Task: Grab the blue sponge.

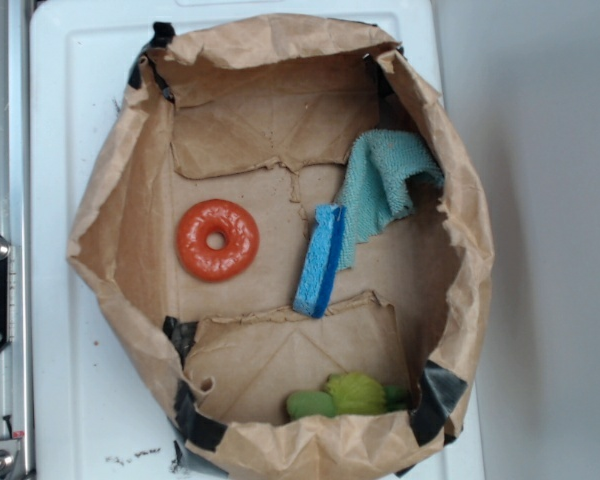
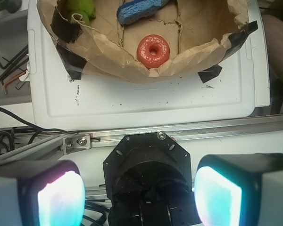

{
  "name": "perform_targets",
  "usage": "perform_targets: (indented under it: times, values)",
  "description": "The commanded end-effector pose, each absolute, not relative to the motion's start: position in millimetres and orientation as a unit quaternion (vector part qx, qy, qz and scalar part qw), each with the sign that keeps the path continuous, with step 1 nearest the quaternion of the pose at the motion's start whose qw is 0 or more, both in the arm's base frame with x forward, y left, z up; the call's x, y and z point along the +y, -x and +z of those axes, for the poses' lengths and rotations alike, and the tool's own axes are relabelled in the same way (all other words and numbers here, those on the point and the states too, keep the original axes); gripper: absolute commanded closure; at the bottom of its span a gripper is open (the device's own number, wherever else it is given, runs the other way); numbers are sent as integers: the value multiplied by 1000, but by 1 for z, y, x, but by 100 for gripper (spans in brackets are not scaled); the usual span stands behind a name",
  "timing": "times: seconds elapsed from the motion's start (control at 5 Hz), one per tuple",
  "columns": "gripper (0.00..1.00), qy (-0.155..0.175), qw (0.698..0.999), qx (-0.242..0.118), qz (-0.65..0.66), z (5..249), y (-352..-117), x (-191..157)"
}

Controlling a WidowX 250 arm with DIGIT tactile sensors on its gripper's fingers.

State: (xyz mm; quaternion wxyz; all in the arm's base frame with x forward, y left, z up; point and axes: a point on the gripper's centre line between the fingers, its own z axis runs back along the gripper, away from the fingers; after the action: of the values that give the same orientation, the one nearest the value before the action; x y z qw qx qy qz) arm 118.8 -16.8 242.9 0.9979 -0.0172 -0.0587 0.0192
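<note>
The small bright blue rectangular foam sponge (image 1: 320,262) lies on the floor of a rolled-down brown paper bag (image 1: 110,230), slightly right of centre in the exterior view. It rests tilted, with its long axis running from upper right to lower left, and shows a lighter blue face along its left side. Its upper end touches the pale teal terry cloth (image 1: 385,185), which is draped against the bag's upper right wall. Its lower end sits at the edge of a folded paper flap.

The glossy orange ring (image 1: 217,239) lies flat on the bag floor, left of the sponge and apart from it. A green plush object (image 1: 345,395) rests against the bag's lower wall, at the lower centre of the frame. Strips of black tape (image 1: 440,390) hold the bag rim at several places. The bag stands on a white plastic desk (image 1: 65,400).

In the wrist view the end effector (image 2: 139,197) occupies the bottom of the frame, outside the bag and well apart from the sponge (image 2: 141,10), which appears at the top centre. Its two fingers (image 2: 61,197) are spread wide with nothing between them: released. The ring (image 2: 153,51) appears just below the sponge. A set of hex keys (image 2: 12,70) lies at the upper left, beside the desk (image 2: 146,101).
</note>
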Motion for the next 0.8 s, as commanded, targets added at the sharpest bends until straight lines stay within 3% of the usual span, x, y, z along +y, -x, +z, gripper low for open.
perform_targets:
  times: [0.0, 0.2, 0.4, 0.6]
  values:
    - [0, 17, 998, -59, 19, 243, -119, -17]
    - [0, -17, 996, -38, 75, 232, -164, -24]
    - [0, -28, 993, -32, 113, 226, -197, -15]
    - [0, -25, 983, -88, 157, 216, -225, 9]
